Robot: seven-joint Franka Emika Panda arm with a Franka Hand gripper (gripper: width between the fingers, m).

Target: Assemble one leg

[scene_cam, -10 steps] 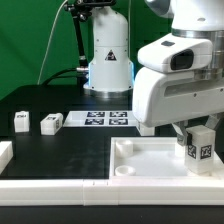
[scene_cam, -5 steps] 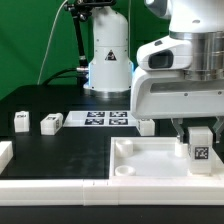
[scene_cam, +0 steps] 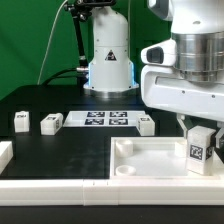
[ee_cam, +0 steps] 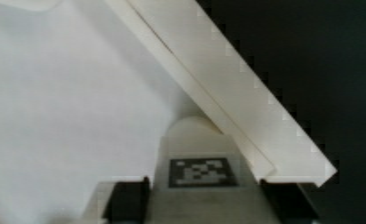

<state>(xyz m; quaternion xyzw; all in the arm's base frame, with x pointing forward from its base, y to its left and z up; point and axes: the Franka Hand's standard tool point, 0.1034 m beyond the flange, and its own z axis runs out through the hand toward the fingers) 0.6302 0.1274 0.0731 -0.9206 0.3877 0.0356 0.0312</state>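
Currently in grip: one leg [scene_cam: 198, 152], upright, tag outward. Gripper [scene_cam: 198, 140]: closed on the post from both sides, nothing else held. Location: over the tabletop [scene_cam: 118, 184] corner at the exterior view's right, just inside the rim; seated or not, cannot tell. Advice: hold vertical, centre on the corner socket, lower straight, twist only once engaged, avoid grazing the rim.

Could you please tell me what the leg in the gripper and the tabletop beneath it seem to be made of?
The leg looks like matte white plastic: smooth, evenly coloured, with a printed black-and-white tag on its side. The tabletop seems to be the same white plastic, moulded with a raised rim, no grain visible; painted wood cannot be ruled out.
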